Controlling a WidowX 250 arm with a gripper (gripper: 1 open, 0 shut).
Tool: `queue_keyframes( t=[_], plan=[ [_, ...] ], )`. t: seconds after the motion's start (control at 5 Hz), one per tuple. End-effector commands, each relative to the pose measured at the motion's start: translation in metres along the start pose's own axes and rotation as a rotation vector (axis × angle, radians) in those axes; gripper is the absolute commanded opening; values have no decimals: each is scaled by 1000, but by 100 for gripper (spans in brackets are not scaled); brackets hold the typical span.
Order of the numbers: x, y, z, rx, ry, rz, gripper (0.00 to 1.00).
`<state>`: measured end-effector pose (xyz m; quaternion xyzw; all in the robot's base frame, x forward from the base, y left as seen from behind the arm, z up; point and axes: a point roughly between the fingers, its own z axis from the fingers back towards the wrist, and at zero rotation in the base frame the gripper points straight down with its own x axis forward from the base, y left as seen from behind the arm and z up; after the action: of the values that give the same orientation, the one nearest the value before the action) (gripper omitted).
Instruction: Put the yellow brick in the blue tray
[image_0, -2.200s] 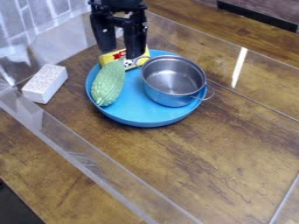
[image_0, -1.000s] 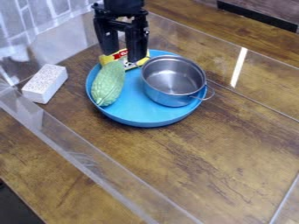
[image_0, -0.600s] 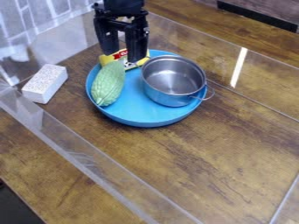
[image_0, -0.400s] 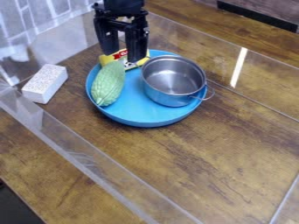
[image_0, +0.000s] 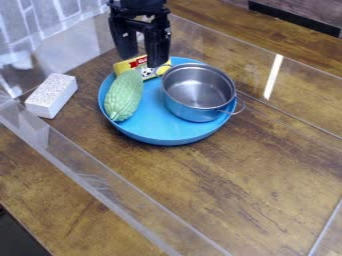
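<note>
The yellow brick (image_0: 138, 68) is sitting in the blue tray (image_0: 160, 131), right at the tray's far rim, with its red and white marks facing up toward you. Your gripper (image_0: 139, 55) hangs straight above it, pointing down, with its two dark fingers (image_0: 155, 50) spread wide apart and nothing between them, so the brick is let go and lying on the tray on its own. From this angle you can't tell if the fingertips clear the brick or just brush it, since they overlap it in the view. Sharing the tray you've got a green bumpy vegetable (image_0: 123, 97) lying lengthwise on the left side, just beside the brick, and a round steel pot (image_0: 198, 91) on the right side, upright, its rim close to the brick too. Off the tray, well to the left on the wooden table (image_0: 227, 190), there's a grey-white speckled block (image_0: 51, 94). Clear plastic panels stand upright on the tabletop, catching some glare.
</note>
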<state>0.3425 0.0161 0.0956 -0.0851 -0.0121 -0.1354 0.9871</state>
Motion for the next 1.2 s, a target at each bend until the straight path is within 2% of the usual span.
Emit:
queue_keyframes(
  t=[0.0,1.0],
  plan=[
    [4,13,12,21,-46,12,100],
    [5,29,-17,35,6,-10,100]
  ],
)
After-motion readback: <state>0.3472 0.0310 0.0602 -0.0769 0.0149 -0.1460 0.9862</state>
